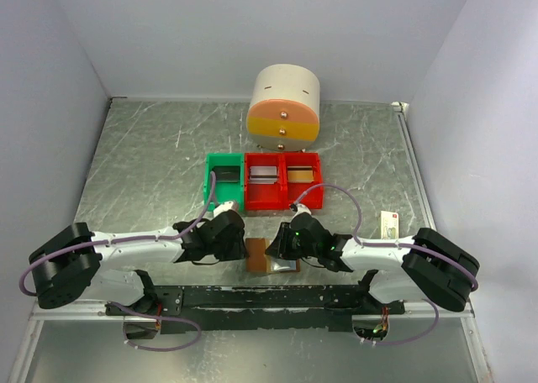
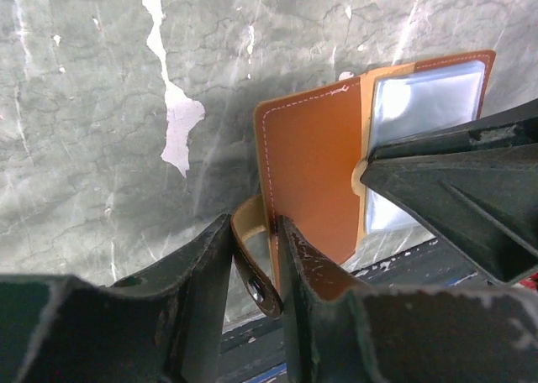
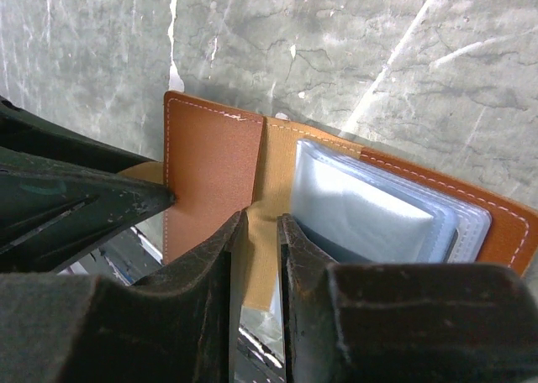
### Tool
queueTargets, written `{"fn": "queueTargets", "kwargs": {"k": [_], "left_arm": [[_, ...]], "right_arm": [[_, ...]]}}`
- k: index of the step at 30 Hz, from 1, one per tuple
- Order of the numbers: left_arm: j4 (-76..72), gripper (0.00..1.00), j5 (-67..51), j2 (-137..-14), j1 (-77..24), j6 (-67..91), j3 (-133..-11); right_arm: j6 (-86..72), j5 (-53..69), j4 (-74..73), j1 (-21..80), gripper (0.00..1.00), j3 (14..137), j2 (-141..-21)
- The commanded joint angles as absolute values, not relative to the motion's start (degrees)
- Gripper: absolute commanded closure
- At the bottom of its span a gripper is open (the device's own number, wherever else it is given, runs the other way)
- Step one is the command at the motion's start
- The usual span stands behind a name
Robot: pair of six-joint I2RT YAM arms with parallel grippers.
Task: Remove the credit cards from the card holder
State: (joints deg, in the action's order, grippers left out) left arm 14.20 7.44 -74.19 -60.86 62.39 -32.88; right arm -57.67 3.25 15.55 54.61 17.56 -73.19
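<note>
The brown card holder lies open at the near table edge between my two grippers. My left gripper is closing on its brown left cover, at the edge by the snap strap. My right gripper is shut on the tan middle fold, which puckers between the fingers. Clear sleeves on the right half show a pale grey credit card face inside, with a dark edge beneath. In the top view the left gripper and right gripper flank the holder.
A green bin and a red two-compartment bin stand just behind the grippers, with flat items in the red one. A cream round drawer unit stands at the back. A cream box with a red mark lies to the right.
</note>
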Motion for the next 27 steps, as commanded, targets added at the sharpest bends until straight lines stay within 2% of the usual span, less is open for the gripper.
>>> {"fn": "queueTargets", "kwargs": {"k": [1,4,9,14,21,27], "left_arm": [[6.5,0.62,3.4,-73.6,-61.0,61.8,-31.0],[2.4,0.68,1.0,-73.6,-61.0,62.5,-29.7],[-2.1,0.7,0.3,-72.1,-61.0,64.5,-27.5],[2.2,0.83,3.5,-69.9,-61.0,65.8,-27.3],[8.3,0.89,7.0,-67.4,-61.0,63.6,-28.2],[7.1,0.93,6.1,-67.8,-61.0,61.7,-28.8]], "right_arm": [[-57.0,2.3,13.7,54.8,0.78,17.1,-74.1],[-57.0,2.4,13.8,54.9,0.77,17.0,-74.2],[-57.2,2.5,14.0,54.9,0.77,16.9,-74.0],[-55.8,2.7,12.1,54.8,0.76,18.0,-70.6],[-50.5,-5.0,-8.0,54.8,0.63,26.6,-59.5],[-52.9,-10.0,-18.1,54.8,0.55,26.9,-54.6]]}}
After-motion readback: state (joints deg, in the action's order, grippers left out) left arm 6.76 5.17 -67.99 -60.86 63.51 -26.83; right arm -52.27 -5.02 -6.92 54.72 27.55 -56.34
